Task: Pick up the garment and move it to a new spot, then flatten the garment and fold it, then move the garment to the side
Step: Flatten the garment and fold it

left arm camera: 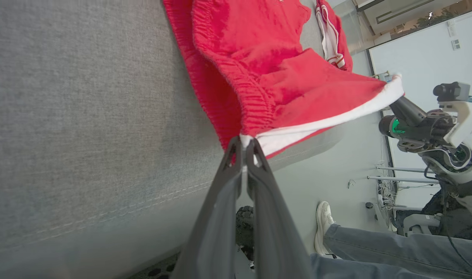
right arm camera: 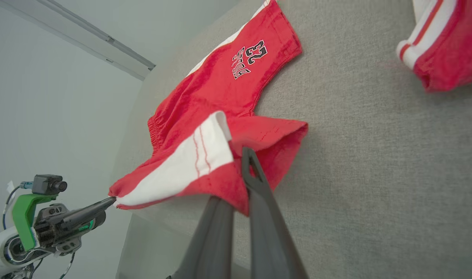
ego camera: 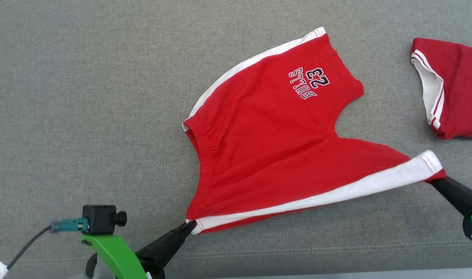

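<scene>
Left tool (ego camera: 190, 226) is clamped on the red shorts (ego camera: 266, 147) at the waistband corner, right tool (ego camera: 434, 181) at a leg hem; the near edge is taut between them, the rest lying beyond the tips. Pull evenly and lower both together so the shorts settle flat

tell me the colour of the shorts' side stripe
The side stripe is white with thin red lines near the hem; clearest in the right wrist view.
</scene>
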`<state>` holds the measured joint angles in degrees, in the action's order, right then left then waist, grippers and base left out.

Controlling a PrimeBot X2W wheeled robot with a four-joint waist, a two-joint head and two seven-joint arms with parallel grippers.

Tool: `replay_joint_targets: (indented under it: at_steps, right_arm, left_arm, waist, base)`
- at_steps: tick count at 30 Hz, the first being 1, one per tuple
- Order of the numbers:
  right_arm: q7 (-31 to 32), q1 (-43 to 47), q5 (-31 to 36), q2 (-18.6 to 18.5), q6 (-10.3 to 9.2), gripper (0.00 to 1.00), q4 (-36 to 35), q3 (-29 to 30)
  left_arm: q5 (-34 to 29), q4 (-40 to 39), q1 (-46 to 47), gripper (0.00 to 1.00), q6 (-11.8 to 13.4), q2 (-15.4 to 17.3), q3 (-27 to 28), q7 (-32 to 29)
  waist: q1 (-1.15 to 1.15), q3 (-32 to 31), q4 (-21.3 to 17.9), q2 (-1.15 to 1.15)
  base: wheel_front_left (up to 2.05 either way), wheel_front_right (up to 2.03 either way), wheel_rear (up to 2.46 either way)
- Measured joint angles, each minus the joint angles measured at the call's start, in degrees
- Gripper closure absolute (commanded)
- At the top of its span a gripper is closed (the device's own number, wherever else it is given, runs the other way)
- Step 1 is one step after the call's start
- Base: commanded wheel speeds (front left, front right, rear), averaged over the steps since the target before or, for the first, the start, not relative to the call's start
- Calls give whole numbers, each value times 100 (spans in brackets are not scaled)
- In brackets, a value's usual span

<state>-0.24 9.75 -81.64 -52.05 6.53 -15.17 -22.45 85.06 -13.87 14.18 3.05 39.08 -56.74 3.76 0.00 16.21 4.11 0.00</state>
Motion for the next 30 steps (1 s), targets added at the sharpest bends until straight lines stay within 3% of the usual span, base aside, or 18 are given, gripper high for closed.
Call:
replay_joint_targets:
  at_steps: [8,14,21,27,30]
  right_arm:
    - [615,-1090,-274,-489,-38,100,-253,386]
    - [1137,-2246,-538,-510,-374,100,-248,538]
    - [1663,-3344,-416,-420,-812,100,-123,357]
    - [1936,-4406,-45,-249,-1128,100,30,248]
    - [2079,-4846,119,-103,-1188,100,122,125]
  left_arm:
    - [390,-650,861,100,199,305,437,-588]
    - [1144,-702,1776,100,309,349,1011,-1154]
    - [1406,-396,2727,100,380,337,1199,-1773]
    - [1564,-26,3361,100,407,105,1288,-2096]
    - [1582,222,3598,100,408,2,1287,-2195]
  waist:
    - [0,412,-10,0]
    - [0,921,33,0]
    - [0,1465,139,0]
    - [0,1944,268,0]
    - [0,2185,336,0]
  base:
    - [0,0,0]
    - [0,0,0]
    - [0,0,0]
    - [0,0,0]
    - [0,0,0]
